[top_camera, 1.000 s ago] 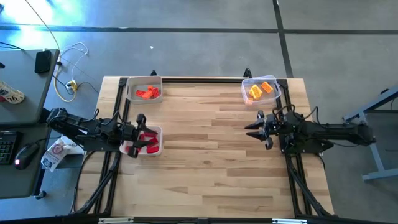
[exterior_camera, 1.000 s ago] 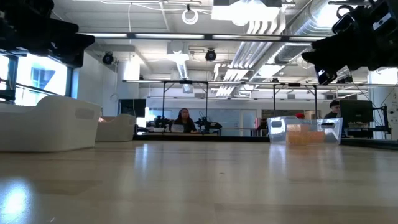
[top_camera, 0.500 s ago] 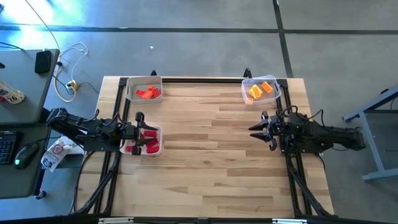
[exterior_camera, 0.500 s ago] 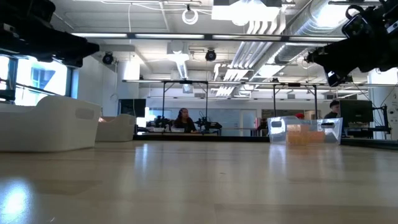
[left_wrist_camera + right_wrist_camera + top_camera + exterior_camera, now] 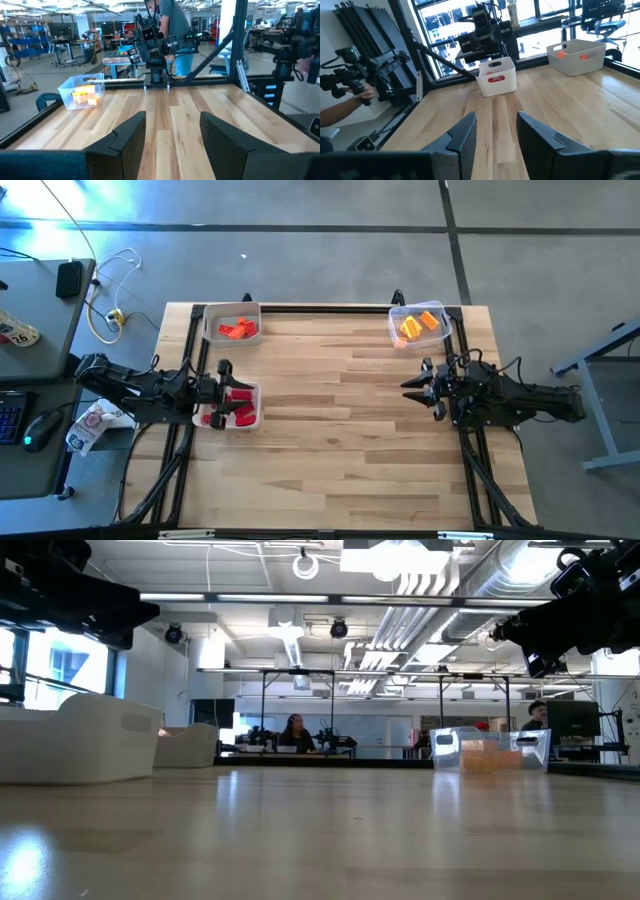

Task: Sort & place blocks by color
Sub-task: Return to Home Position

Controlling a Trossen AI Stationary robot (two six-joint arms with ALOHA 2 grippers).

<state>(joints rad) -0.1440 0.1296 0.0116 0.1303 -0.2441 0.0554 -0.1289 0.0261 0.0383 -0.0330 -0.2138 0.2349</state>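
Red blocks (image 5: 232,408) lie in the near white tray (image 5: 255,420) by the table's left edge. Orange-red blocks (image 5: 238,330) lie in the far white tray (image 5: 212,332). Orange and yellow blocks (image 5: 418,326) lie in the clear tub (image 5: 396,332) at the far right. My left gripper (image 5: 222,393) hovers open over the near tray's middle and right part; its fingers (image 5: 127,135) hold nothing. My right gripper (image 5: 415,390) hangs open above bare wood near the right edge, on the near side of the tub, its fingers (image 5: 465,132) holding nothing.
A wide stretch of bare wood (image 5: 330,420) lies between the two arms. A black frame rail (image 5: 320,307) runs along the far edge. Beyond the left edge stands a desk with a mouse (image 5: 38,430) and cables. A person's hand (image 5: 364,92) shows beyond the table.
My right gripper has drawn back a little toward the table's right edge, staying open. The blocks and trays have kept their places.
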